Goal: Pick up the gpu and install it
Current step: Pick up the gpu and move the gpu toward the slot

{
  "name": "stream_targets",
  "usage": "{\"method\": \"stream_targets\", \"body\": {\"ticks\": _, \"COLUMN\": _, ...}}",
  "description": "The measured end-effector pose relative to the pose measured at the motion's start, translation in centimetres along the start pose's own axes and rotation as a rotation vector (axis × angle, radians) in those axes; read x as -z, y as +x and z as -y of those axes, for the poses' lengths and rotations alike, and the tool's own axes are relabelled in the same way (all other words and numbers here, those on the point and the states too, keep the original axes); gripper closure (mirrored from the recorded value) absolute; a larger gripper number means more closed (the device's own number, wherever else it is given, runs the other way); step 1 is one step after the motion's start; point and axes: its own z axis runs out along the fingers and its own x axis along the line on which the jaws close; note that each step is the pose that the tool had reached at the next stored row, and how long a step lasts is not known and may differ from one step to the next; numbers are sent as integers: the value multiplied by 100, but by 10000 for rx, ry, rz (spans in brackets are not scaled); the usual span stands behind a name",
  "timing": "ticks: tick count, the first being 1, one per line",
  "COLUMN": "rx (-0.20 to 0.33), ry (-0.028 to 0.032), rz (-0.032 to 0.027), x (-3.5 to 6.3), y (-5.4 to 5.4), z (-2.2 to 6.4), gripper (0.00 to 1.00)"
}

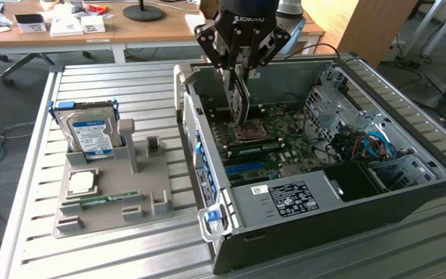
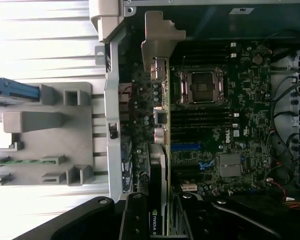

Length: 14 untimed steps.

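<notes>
The gpu (image 1: pixel 243 103) hangs on edge inside the open computer case (image 1: pixel 409 192), above the motherboard (image 1: pixel 285 136), close to the case's rear wall. My gripper (image 1: pixel 239 68) is shut on its top edge, coming down from above. In the wrist view the gpu (image 2: pixel 164 150) shows edge-on, with its silvery bracket (image 2: pixel 159 37) at the far end and a fan shroud with a green logo between my fingers (image 2: pixel 135 222). The card runs alongside the CPU socket (image 2: pixel 200 86) and over the slots. Whether its lower edge touches a slot is hidden.
A grey parts holder (image 1: pixel 114 200) lies on the slatted table at the exterior view's left, carrying a blue-labelled hard drive (image 1: pixel 90 135), a CPU (image 1: pixel 81 183) and a RAM stick (image 1: pixel 107 200). The power supply (image 1: pixel 289 197) and cables (image 1: pixel 366 145) fill the case's near side.
</notes>
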Motion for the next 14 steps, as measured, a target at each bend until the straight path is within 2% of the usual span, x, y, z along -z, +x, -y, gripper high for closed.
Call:
{"method": "stream_targets", "body": {"ticks": 4, "rx": 0, "ry": 0, "rz": 0, "x": -2, "y": -67, "z": -5, "gripper": 73}}
{"method": "stream_targets", "body": {"ticks": 14, "rx": 0, "ry": 1, "rz": -1, "x": -2, "y": -89, "z": -7, "gripper": 73}}
